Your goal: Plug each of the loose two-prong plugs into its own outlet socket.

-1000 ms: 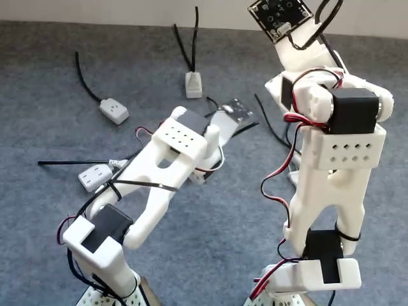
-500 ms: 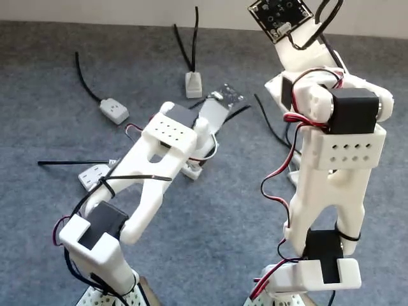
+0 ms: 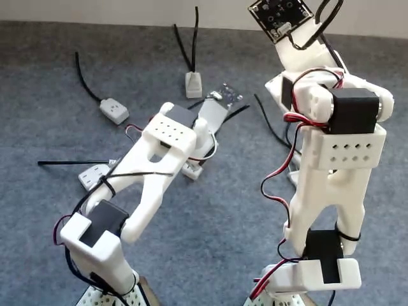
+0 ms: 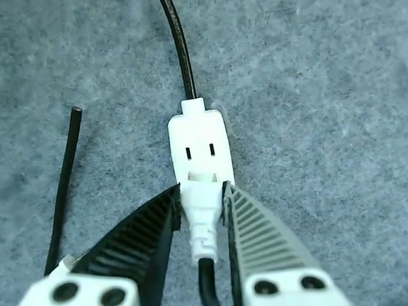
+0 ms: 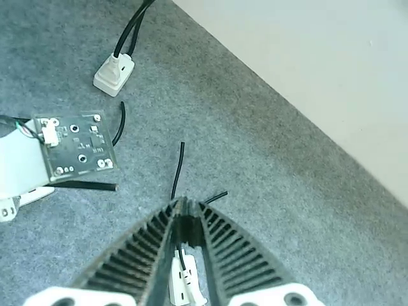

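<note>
In the left wrist view my left gripper (image 4: 201, 188) is shut on a white two-prong plug (image 4: 203, 220). The plug's front end sits against the end of a white outlet socket (image 4: 199, 143) lying on the grey carpet. A black cable leaves the socket's far end. From above, that socket (image 3: 191, 170) peeks out under the left arm at mid-table. My right gripper (image 5: 187, 205) is shut and empty, with a second white plug (image 5: 181, 280) and its black cable on the carpet below. A plugged pair (image 5: 115, 70) lies farther off.
On the carpet lie a free socket (image 3: 113, 109) on a black cable, another socket (image 3: 95, 175) at the left, and the joined pair (image 3: 193, 83) at the back. A loose black cable end (image 4: 64, 185) lies beside the left gripper. The tall right arm (image 3: 338, 146) stands at the right.
The left arm has moved slightly toward the back with the plug in its gripper, and is still moving. The right arm has not moved.
</note>
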Robot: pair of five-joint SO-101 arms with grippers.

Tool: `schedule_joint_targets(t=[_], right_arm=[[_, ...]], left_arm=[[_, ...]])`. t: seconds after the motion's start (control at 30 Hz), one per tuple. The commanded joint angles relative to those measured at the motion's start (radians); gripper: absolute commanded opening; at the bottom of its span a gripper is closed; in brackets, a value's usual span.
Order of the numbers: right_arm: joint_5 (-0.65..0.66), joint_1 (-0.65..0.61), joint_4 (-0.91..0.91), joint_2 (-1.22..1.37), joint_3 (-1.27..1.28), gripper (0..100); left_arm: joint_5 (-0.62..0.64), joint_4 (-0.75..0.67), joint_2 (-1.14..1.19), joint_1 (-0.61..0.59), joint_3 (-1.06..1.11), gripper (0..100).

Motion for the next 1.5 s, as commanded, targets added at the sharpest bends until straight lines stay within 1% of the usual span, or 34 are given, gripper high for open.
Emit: schedule_joint_targets(t=[0.0, 0.13, 0.2, 0.3, 0.4, 0.6, 0.8, 0.9, 1.03, 1.47], right_arm=[[0.005, 0.008, -0.015, -0.045, -0.016, 0.9], [0.005, 0.008, -0.013, -0.048, -0.016, 0.9], [0.005, 0.008, -0.013, -0.05, -0.018, 0.9], [0.005, 0.008, -0.013, -0.05, -0.018, 0.9], [0.005, 0.008, -0.013, -0.05, -0.018, 0.9], [0.005, 0.008, -0.013, -0.05, -0.018, 0.9], [0.005, 0.008, -0.013, -0.05, -0.018, 0.9], [0.005, 0.008, -0.013, -0.05, -0.018, 0.9], [0.005, 0.008, -0.013, -0.05, -0.018, 0.9], [0.005, 0.008, -0.013, -0.05, -0.018, 0.9]], left_arm=[[0.051, -0.071, 0.061, -0.016, 0.007, 1], [0.058, -0.048, 0.113, -0.019, -0.036, 1], [0.098, -0.006, 0.114, -0.021, -0.054, 1], [0.13, 0.043, 0.087, -0.027, -0.076, 1], [0.16, 0.061, 0.024, -0.038, -0.074, 1], [0.17, 0.052, -0.09, -0.033, 0.035, 1], [0.17, -0.023, -0.096, -0.03, 0.102, 1], [0.167, -0.052, -0.096, 0.002, 0.127, 1], [0.167, -0.054, -0.096, 0.039, 0.131, 1], [0.17, -0.048, -0.088, 0.044, 0.134, 1]])
